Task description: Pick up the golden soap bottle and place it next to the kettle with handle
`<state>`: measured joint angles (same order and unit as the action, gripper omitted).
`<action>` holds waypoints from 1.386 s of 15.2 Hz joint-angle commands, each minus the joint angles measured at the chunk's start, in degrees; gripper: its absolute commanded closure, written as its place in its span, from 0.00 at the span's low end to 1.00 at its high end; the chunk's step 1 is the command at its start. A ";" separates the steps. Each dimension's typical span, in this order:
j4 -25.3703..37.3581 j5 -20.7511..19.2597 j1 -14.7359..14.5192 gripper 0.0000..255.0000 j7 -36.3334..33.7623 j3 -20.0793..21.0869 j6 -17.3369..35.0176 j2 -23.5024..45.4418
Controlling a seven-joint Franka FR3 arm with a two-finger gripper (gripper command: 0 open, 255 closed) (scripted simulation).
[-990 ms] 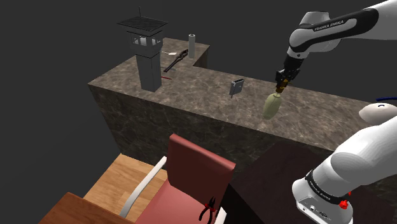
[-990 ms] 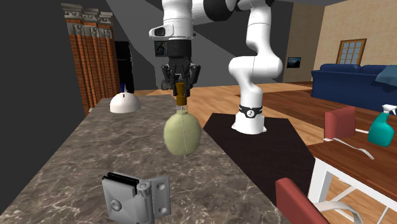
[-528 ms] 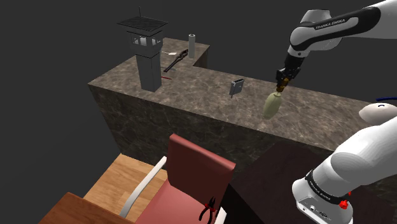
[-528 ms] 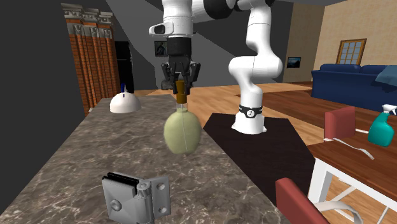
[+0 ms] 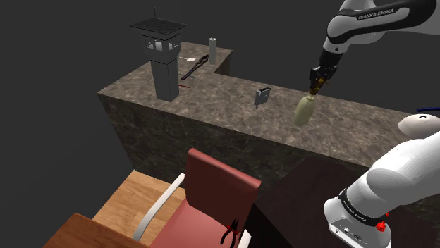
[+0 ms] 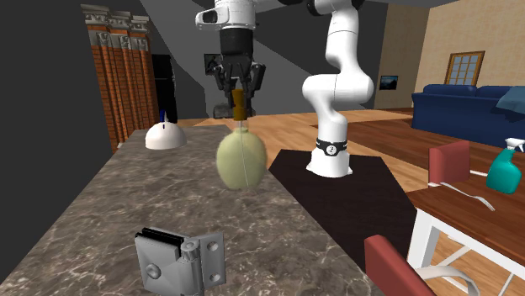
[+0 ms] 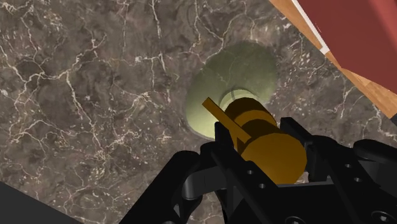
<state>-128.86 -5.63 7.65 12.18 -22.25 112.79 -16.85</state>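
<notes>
The soap bottle [image 5: 304, 113] has a pale olive-green rounded body and a golden-brown pump cap [image 7: 264, 137]. It hangs above the marble counter [image 5: 211, 98], near the counter's front edge. My gripper [image 5: 315, 83] is shut on the cap from above; in the second exterior view the gripper [image 6: 239, 94] clasps the cap and the bottle [image 6: 241, 161] dangles below it. In the wrist view the black fingers of the gripper [image 7: 264, 156] press the cap from both sides, with the body [image 7: 232, 83] beyond. A white domed kettle [image 6: 164, 134] with a blue part sits on the counter close to the arm's base [image 5: 422, 124].
A small metal-and-glass hinge [image 5: 262, 96] [image 6: 178, 256] stands on the counter beside the bottle. A dark watchtower model [image 5: 162, 60], a grey cylinder [image 5: 212, 51] and a long tool [image 5: 195, 65] lie farther along. A red chair [image 5: 211, 194] stands below the counter's edge.
The gripper has risen with the bottle held by its cap, lifting it higher above the counter and a little to the shoulder view's right. The grip has not changed.
</notes>
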 commanded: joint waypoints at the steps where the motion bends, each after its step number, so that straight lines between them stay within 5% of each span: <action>1: 1.24 -0.02 -0.01 1.00 -0.04 0.13 -1.55 -0.33; 21: 16.07 0.44 -0.49 1.00 -0.17 1.29 -17.01 -0.99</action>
<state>-113.88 -5.29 7.22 11.97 -21.00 96.61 -18.07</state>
